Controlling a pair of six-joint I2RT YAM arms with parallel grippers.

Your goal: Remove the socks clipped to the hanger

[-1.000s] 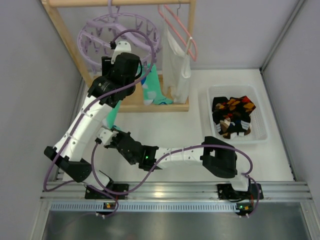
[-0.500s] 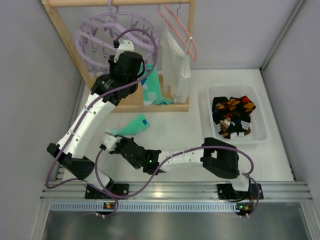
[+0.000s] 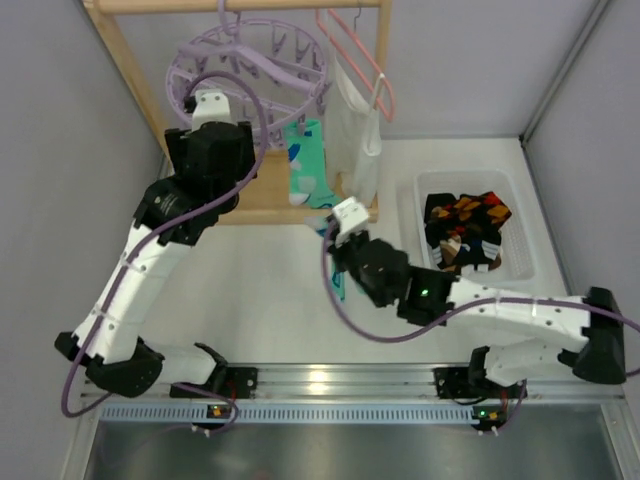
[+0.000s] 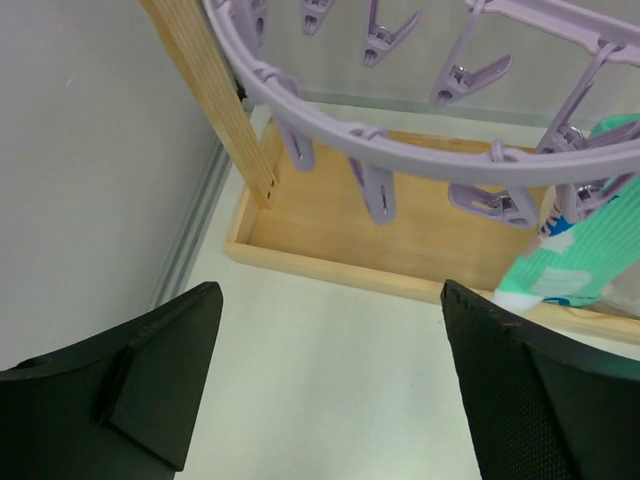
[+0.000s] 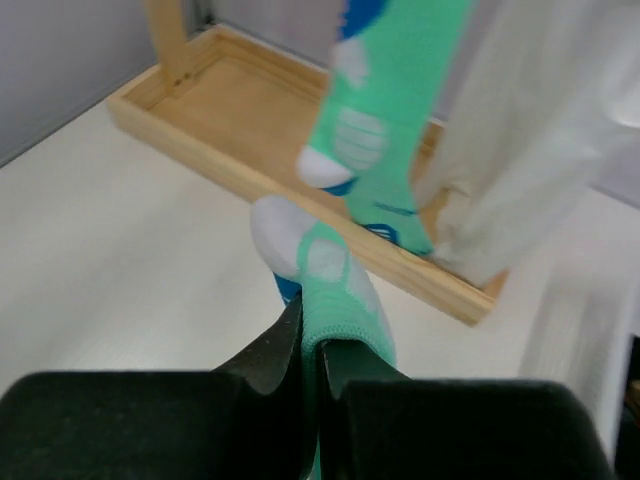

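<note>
The lavender hanger hangs from the wooden rail, and its ring and empty clips cross the top of the left wrist view. One teal sock is still clipped to it and dangles over the rack base. My left gripper is open and empty just below the ring's left side. My right gripper is shut on the middle of a second teal sock, held above the table in front of the rack.
The wooden rack base stands at the back. A white garment hangs on a pink wire hanger beside the clipped sock. A white bin at the right holds several dark patterned socks.
My left gripper opened and rose to the hanger's left side. The teal sock is still in my right gripper, which swung right to the middle.
</note>
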